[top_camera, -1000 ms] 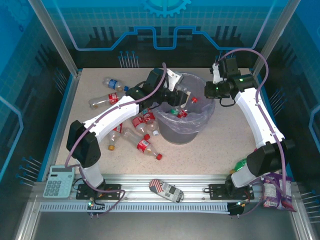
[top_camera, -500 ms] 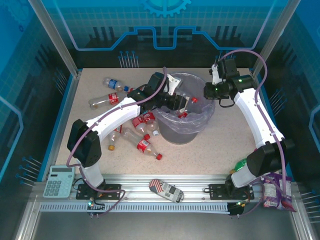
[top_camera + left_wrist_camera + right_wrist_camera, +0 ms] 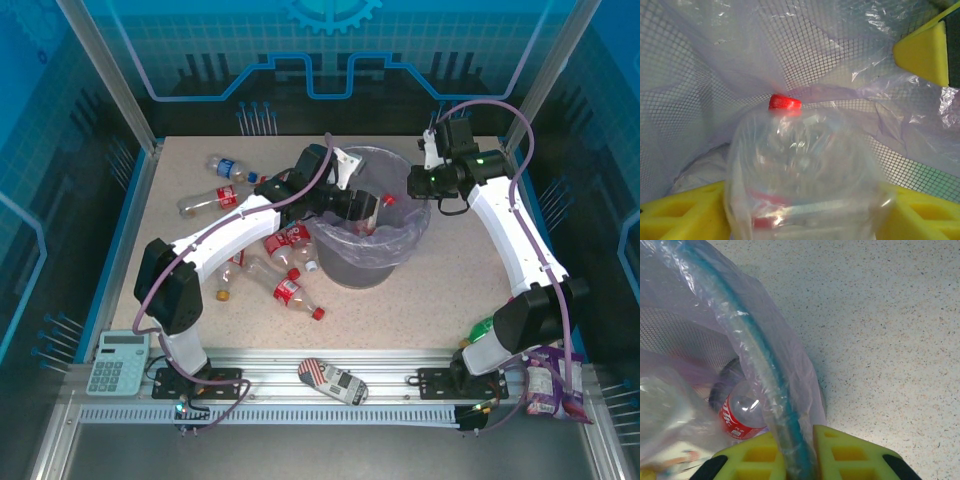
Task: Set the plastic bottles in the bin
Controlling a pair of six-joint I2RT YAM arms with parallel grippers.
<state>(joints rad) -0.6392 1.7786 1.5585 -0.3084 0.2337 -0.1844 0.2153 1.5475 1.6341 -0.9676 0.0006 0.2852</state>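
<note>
Left claw [image 3: 362,205] hung spread over the bin [image 3: 372,268], a clear bottle [image 3: 800,170] between its two fingers [image 3: 685,212]. Right claw [image 3: 800,455] pinched the bin's rim. That bottle could catch on the bin's bunched liner [image 3: 715,75] and hang there instead of dropping. More bottles [image 3: 285,250] lay on the surface [image 3: 450,290] just beside the bin, partly under the left arm [image 3: 230,230].
</note>
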